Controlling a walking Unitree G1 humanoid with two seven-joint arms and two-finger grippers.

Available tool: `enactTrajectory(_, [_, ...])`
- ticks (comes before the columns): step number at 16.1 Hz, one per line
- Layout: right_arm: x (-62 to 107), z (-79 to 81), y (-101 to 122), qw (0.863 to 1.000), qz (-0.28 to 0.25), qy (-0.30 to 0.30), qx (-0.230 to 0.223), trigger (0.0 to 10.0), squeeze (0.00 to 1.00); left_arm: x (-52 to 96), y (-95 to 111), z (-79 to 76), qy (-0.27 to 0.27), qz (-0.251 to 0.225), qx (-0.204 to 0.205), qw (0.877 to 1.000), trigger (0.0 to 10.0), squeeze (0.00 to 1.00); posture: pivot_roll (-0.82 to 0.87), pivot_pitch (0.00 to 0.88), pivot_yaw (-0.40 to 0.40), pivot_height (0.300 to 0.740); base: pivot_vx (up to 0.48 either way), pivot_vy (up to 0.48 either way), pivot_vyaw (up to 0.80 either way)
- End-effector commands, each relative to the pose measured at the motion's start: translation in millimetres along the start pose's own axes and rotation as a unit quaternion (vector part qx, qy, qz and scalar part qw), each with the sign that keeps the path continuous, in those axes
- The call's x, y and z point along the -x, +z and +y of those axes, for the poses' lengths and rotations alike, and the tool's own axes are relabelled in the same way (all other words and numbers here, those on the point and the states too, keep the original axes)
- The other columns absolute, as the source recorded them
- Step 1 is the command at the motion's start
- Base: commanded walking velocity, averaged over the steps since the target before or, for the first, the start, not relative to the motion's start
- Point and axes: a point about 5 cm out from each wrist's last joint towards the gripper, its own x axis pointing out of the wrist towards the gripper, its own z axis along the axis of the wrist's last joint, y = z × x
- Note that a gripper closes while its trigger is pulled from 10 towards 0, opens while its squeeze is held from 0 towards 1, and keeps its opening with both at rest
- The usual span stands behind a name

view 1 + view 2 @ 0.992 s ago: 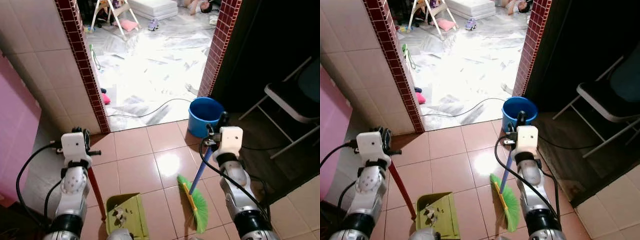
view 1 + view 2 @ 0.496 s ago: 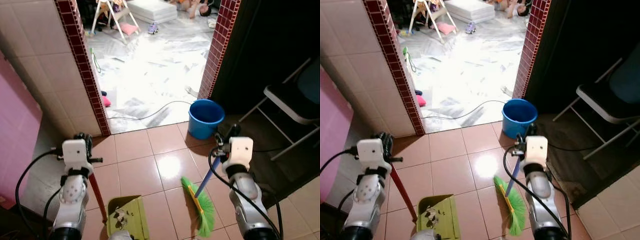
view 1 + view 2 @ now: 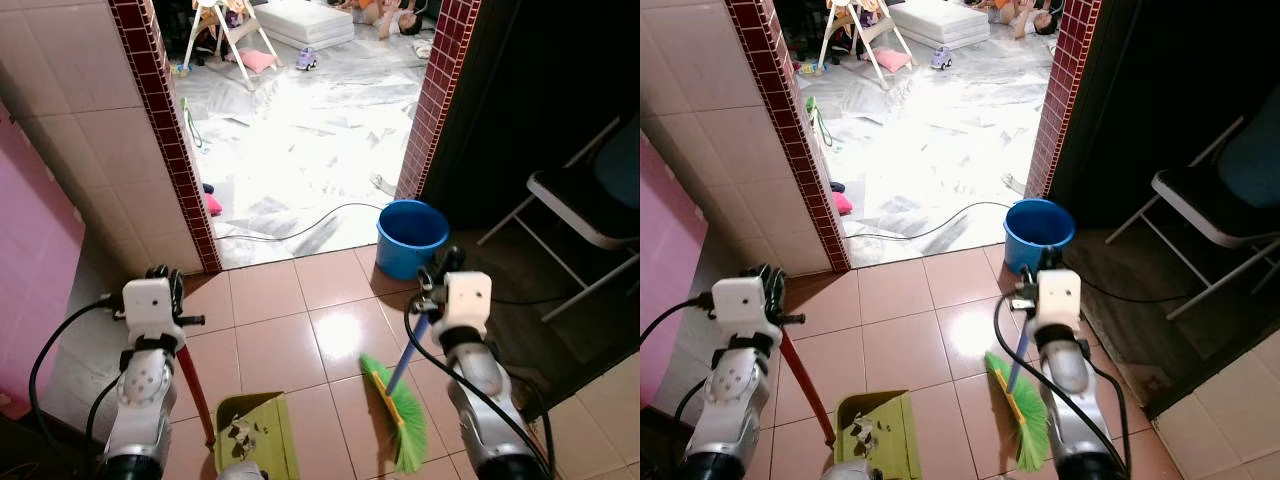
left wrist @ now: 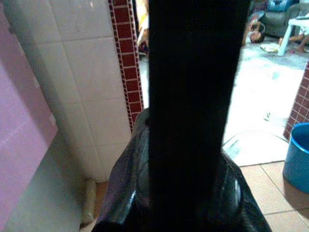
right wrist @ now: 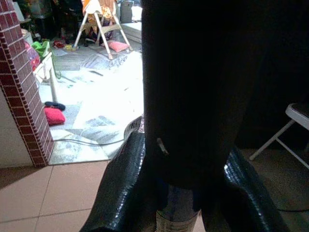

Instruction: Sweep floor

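— Terracotta floor [image 3: 280,350] tiles; where's the broom [image 3: 398,408]?
— Below the right tool [image 3: 432,300], which is clenched on its blue handle, bristles on the tiles.
— Dustpan [image 3: 252,432]?
— Below the left tool [image 3: 168,330], clenched on its red handle. Blue bucket [image 3: 411,236] just beyond the right tool.

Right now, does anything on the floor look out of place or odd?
A cable trails loose across the doorway floor toward the blue bucket, which stands in the walkway. Toys lie scattered in the far room. The dustpan already holds scraps.
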Motion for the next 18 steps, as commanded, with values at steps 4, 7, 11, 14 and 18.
enactTrajectory(4, [3.0, -1.5, -3, 1.0, 0.007, 0.003, 0.003, 10.0, 0.0, 7.6, -12, -5.3, -0.019, 0.05, 0.011, 0.999, 10.0, 0.0, -0.02, 0.0, 0.015, 0.74, 0.0, 0.0, 0.0])
enactTrajectory(7, [8.5, -4.2, -9, 1.0, 0.018, 0.003, 0.006, 10.0, 0.0, 24.8, -25, -7.7, -0.031, 0.072, 0.005, 0.997, 10.0, 0.0, -0.02, 0.0, 0.015, 0.74, 0.0, 0.0, 0.0])
enactTrajectory(11, [11.8, -10.0, -16, 0.999, 0.032, -0.006, 0.007, 10.0, 0.0, 24.7, -27, -7.5, -0.032, 0.083, 0.008, 0.996, 10.0, 0.0, -0.03, 0.0, 0.019, 0.74, 0.0, 0.0, 0.0])
enactTrajectory(14, [12.6, -10.8, -16, 0.999, 0.031, -0.011, 0.008, 10.0, 0.0, 24.9, -27, -6.0, -0.032, 0.086, 0.009, 0.996, 10.0, 0.0, -0.03, 0.0, 0.022, 0.74, 0.0, 0.0, 0.0])
enactTrajectory(18, [12.3, -10.1, -17, 0.999, 0.035, -0.013, 0.011, 10.0, 0.0, 24.0, -27, -5.1, -0.034, 0.087, 0.008, 0.996, 10.0, 0.0, -0.03, 0.0, 0.026, 0.74, 0.0, 0.0, 0.0])
